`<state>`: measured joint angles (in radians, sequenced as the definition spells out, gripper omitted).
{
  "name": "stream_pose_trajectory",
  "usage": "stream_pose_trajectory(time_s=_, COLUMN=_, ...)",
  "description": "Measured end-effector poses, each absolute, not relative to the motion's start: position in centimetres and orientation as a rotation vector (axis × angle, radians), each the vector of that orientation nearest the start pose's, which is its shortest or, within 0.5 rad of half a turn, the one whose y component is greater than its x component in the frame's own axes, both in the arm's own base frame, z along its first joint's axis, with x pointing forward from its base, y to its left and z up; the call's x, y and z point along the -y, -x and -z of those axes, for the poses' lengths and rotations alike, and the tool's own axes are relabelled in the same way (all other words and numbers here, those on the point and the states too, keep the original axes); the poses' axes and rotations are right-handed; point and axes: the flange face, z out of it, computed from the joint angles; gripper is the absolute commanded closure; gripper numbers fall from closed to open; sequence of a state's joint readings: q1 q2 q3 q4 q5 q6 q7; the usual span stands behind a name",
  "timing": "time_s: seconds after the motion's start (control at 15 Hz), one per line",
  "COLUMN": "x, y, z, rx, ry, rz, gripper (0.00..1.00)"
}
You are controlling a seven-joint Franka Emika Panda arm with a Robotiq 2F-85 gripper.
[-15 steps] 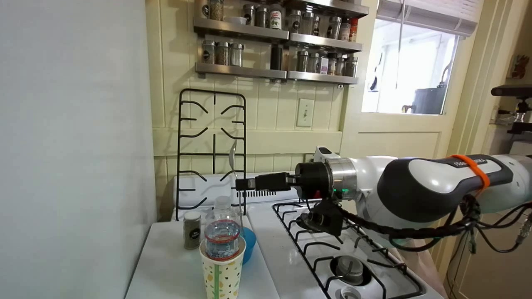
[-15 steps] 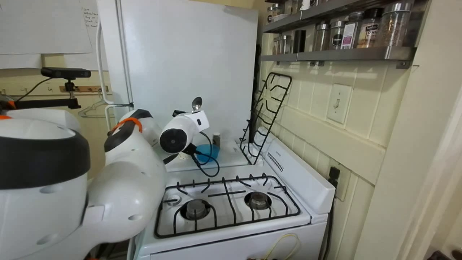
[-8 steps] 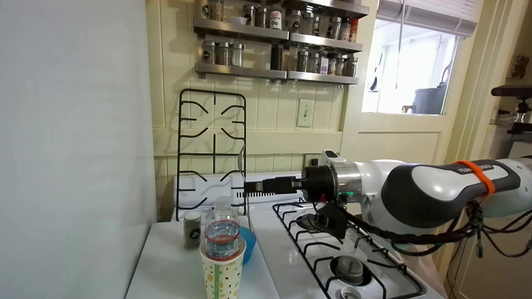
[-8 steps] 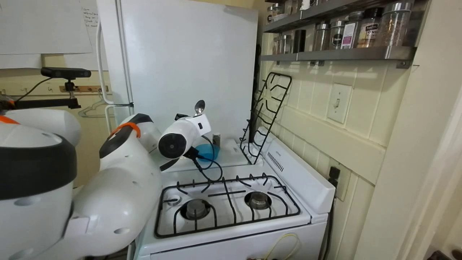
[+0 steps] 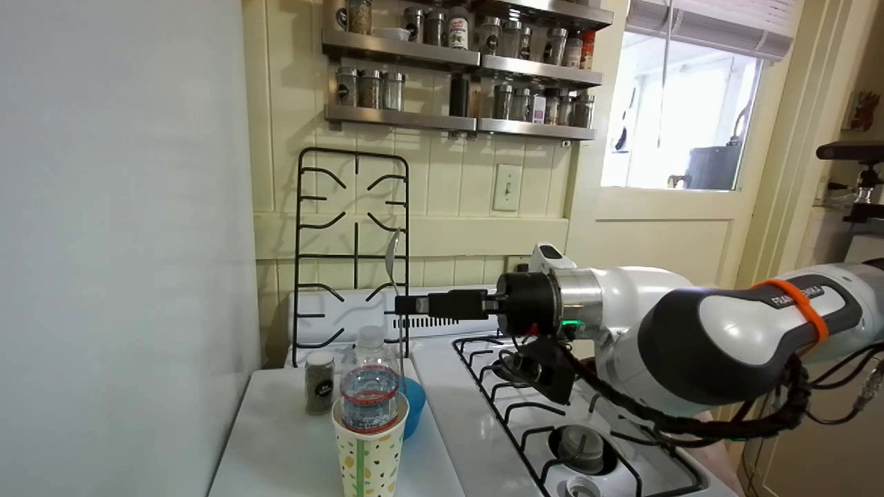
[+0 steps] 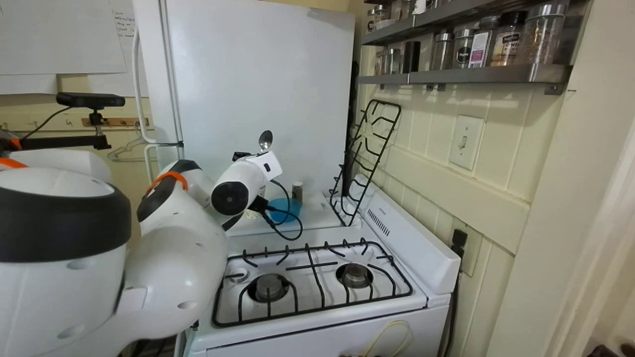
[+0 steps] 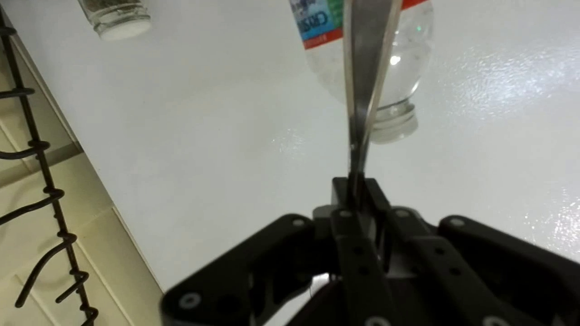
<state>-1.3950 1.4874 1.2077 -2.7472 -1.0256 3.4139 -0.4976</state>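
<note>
A long metal spoon [image 5: 391, 259] stands nearly upright, its bowl end up, with my gripper [image 5: 407, 305] shut on its handle. In the wrist view the handle [image 7: 367, 54] runs from between the gripper's fingertips to the top edge. Below the grip, the handle's lower end appears by a blue bowl [image 5: 414, 408]; whether they touch I cannot tell. A clear bottle [image 5: 369, 400] with a red-edged label is set in a patterned paper cup [image 5: 371, 455], nearer that camera. My arm hides the gripper in an exterior view, where the spoon's bowl end [image 6: 266, 140] shows above the wrist.
A spice jar [image 5: 320, 383] stands on the white surface behind the cup. One black grate [image 5: 356, 255] leans on the wall, and another [image 6: 317, 277] covers the stove burners. The tall white fridge [image 6: 263, 89] borders the surface. Shelves of jars [image 5: 400, 121] hang above.
The gripper with the spoon first shifted right and slightly down toward the stove in an exterior view, then came back left and up. Bottle, cup and blue bowl have stayed in place.
</note>
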Motion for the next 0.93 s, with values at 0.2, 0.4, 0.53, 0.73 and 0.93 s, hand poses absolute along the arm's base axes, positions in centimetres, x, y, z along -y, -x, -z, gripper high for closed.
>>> stream_pose_trajectory(time_s=0.2, x=-12.4, y=-37.8, z=-27.6, rx=0.718, ry=1.589, rz=1.256, gripper=0.98)
stream_pose_trajectory(time_s=0.4, x=-12.4, y=-37.2, z=-26.6, rx=0.730, ry=1.590, rz=1.256, gripper=0.98)
stream_pose_trajectory(time_s=0.53, x=-12.1, y=-36.9, z=-25.9, rx=0.743, ry=1.589, rz=1.272, gripper=0.98)
stream_pose_trajectory(time_s=0.73, x=-11.4, y=-37.1, z=-25.1, rx=0.759, ry=1.586, rz=1.322, gripper=0.98)
stream_pose_trajectory(time_s=0.93, x=-10.4, y=-37.6, z=-24.7, rx=0.753, ry=1.576, rz=1.387, gripper=0.98)
